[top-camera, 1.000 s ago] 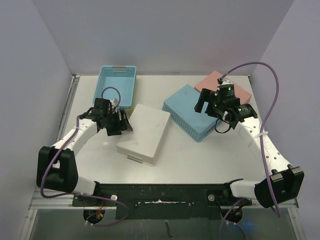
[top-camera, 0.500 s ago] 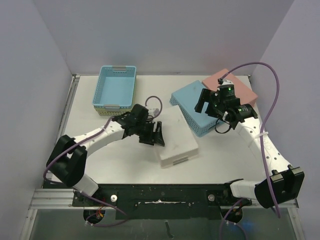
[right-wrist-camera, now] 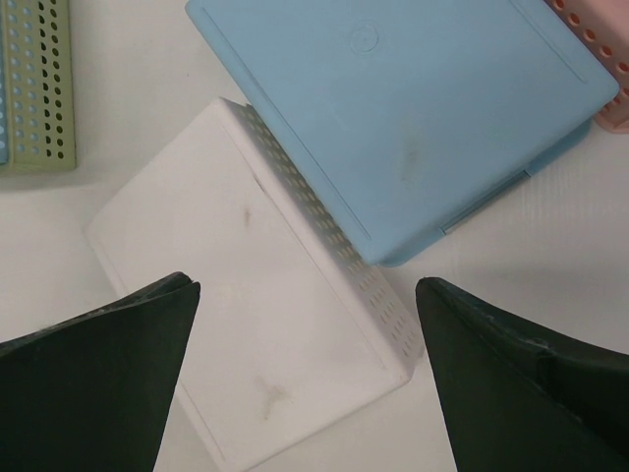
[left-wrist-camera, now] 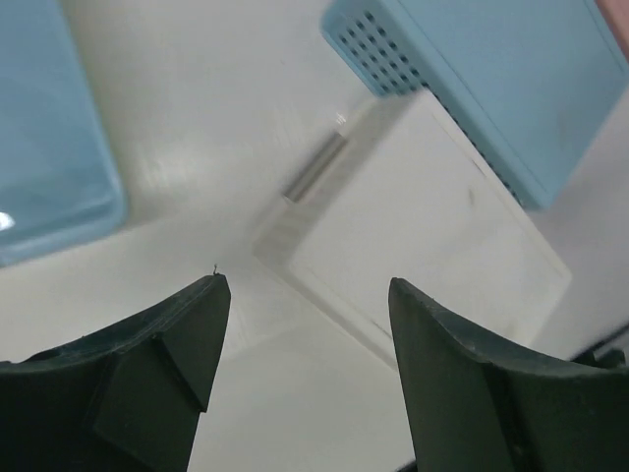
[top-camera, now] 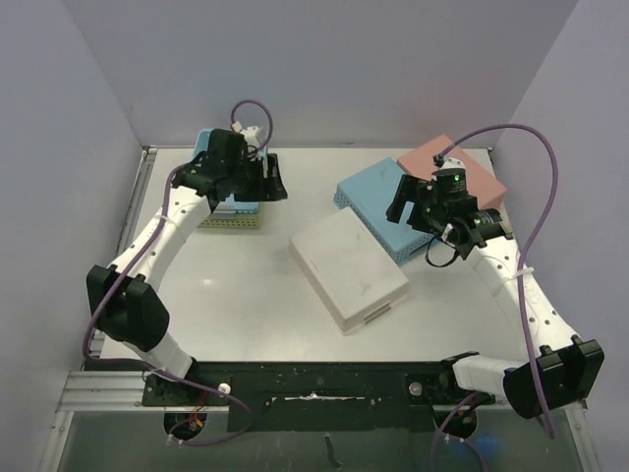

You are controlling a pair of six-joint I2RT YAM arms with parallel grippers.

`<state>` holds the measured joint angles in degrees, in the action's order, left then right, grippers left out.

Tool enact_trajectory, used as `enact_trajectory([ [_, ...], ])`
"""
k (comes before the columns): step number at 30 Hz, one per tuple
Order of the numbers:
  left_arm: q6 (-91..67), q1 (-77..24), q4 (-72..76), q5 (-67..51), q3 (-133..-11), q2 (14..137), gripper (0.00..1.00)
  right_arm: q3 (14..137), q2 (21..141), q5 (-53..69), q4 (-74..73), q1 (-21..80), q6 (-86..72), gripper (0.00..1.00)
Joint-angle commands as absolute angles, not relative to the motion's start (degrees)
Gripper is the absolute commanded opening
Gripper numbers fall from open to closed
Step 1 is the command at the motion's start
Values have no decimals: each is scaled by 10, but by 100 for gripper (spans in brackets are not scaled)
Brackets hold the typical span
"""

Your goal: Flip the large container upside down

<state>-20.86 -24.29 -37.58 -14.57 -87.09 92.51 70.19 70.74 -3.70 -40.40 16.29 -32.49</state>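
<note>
Since a moment ago, the left gripper (top-camera: 267, 179) has pulled away from the white container (top-camera: 349, 268) and now hangs over the blue basket (top-camera: 228, 212) at the back, fingers wide apart. The white container sits mid-table with its flat bottom up, touching the blue container (top-camera: 378, 202). The right gripper (top-camera: 405, 202) hovers there, its fingers spread apart too.

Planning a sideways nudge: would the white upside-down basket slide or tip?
Probably slides: the white basket sits low, wide and flat on the table. Likely light yet fairly stiff, given its perforated plastic-looking walls.
</note>
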Motion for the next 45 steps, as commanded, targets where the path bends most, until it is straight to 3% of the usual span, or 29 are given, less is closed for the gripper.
enact_trajectory([
  [1, -168, -215, -412, -70, -947, 961, 65, 694, 678, -53, -393, 169, -330, 100],
  [25, -159, -159, -415, -80, -1109, 1134, 65, 729, 706, -89, -416, 166, -304, 100],
  [45, -149, -158, -398, -67, -1072, 1146, 65, 711, 684, -91, -418, 164, -313, 100],
])
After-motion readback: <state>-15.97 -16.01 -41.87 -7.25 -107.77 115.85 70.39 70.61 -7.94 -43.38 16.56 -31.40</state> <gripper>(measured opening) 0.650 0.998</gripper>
